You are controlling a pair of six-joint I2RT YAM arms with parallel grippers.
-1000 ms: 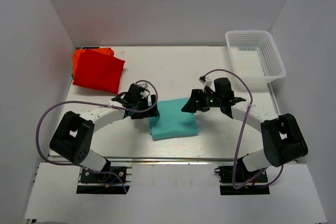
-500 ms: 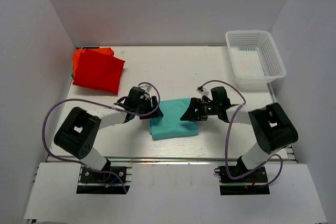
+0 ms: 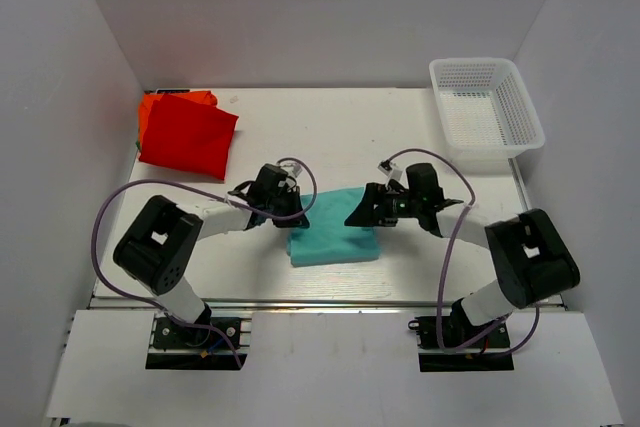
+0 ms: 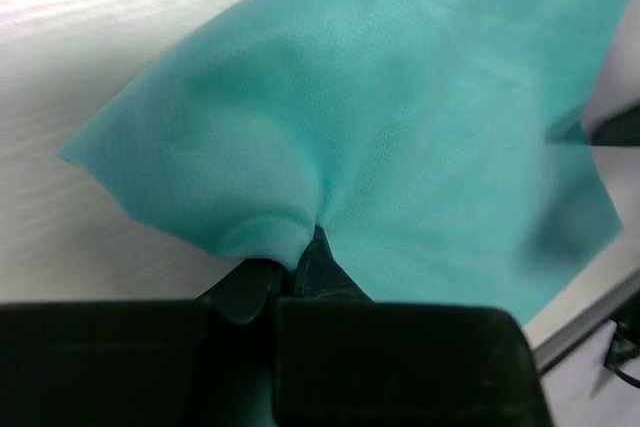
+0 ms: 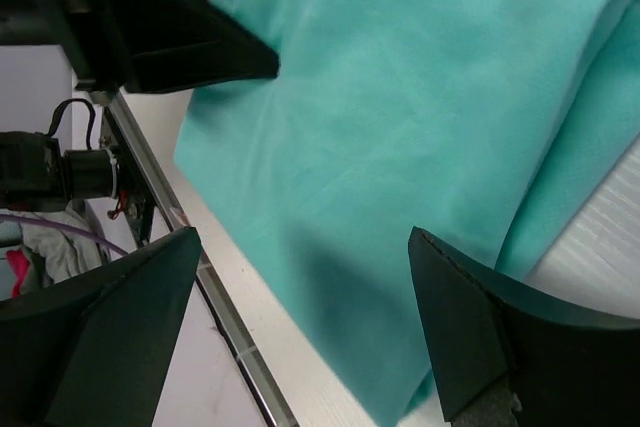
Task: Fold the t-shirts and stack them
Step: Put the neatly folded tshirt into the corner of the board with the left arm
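A folded teal t-shirt (image 3: 335,232) lies near the table's front middle. My left gripper (image 3: 294,209) is at its left edge and is shut on a pinch of the teal cloth (image 4: 400,97), which puckers at the fingertips (image 4: 316,247). My right gripper (image 3: 362,213) hovers at the shirt's right edge, open, with its two dark fingers (image 5: 470,327) standing wide over the teal cloth (image 5: 400,77) and nothing between them. A folded red t-shirt (image 3: 185,135) lies at the back left with an orange edge (image 3: 150,105) showing behind it.
A white mesh basket (image 3: 531,112) stands at the back right corner. White walls close in the table on three sides. The table's metal front rail (image 5: 160,197) runs just beyond the teal shirt's near edge.
My left gripper has slid right onto the teal shirt's left edge and closed on the cloth. The right gripper dropped toward the shirt's right edge and stayed open.
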